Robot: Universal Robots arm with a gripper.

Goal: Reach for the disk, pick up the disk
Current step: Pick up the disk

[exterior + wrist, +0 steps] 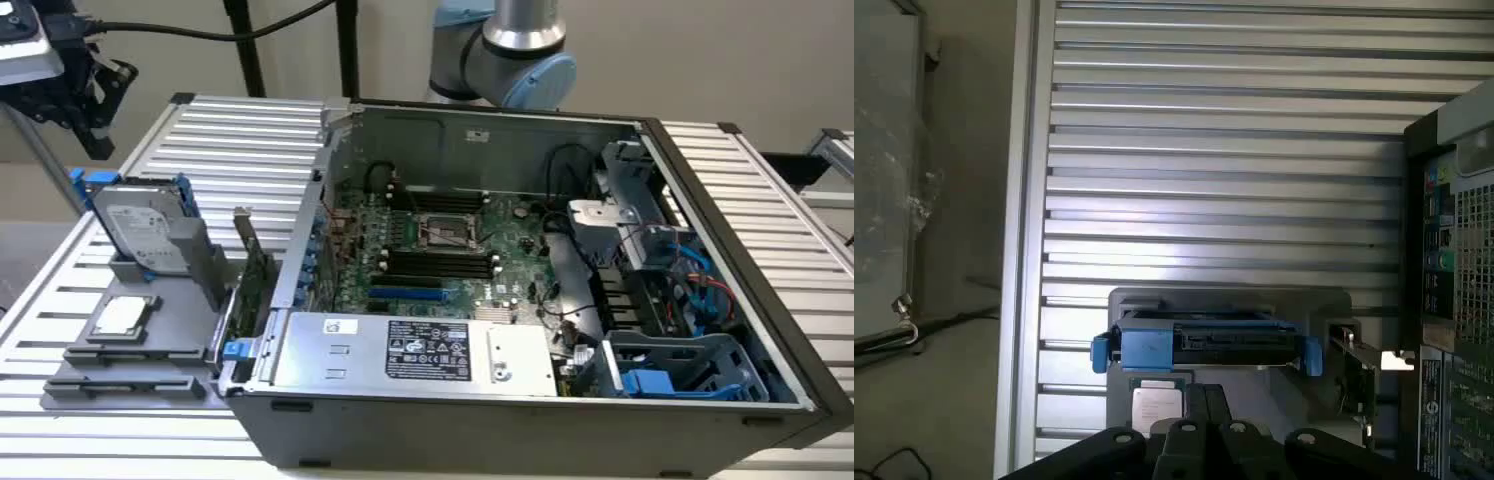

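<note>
Gripper point(94, 122) point(1207, 402) hangs high over the disk and its holder on the exterior view's left; its tips are together and hold nothing. It is well apart from the disk point(142, 236) point(1204, 340). The disk stands upright on edge in a grey holder point(134, 352), label showing, blue frame around it. In the wrist view the disk is seen edge-on, with blue tabs at both ends. A small square chip point(120, 316) point(1157, 405) lies flat on the holder, just near of the disk. To the exterior view's right of the holder sits an open computer case point(727, 300), motherboard exposed, with a silver box point(427, 352) at its near side.
</note>
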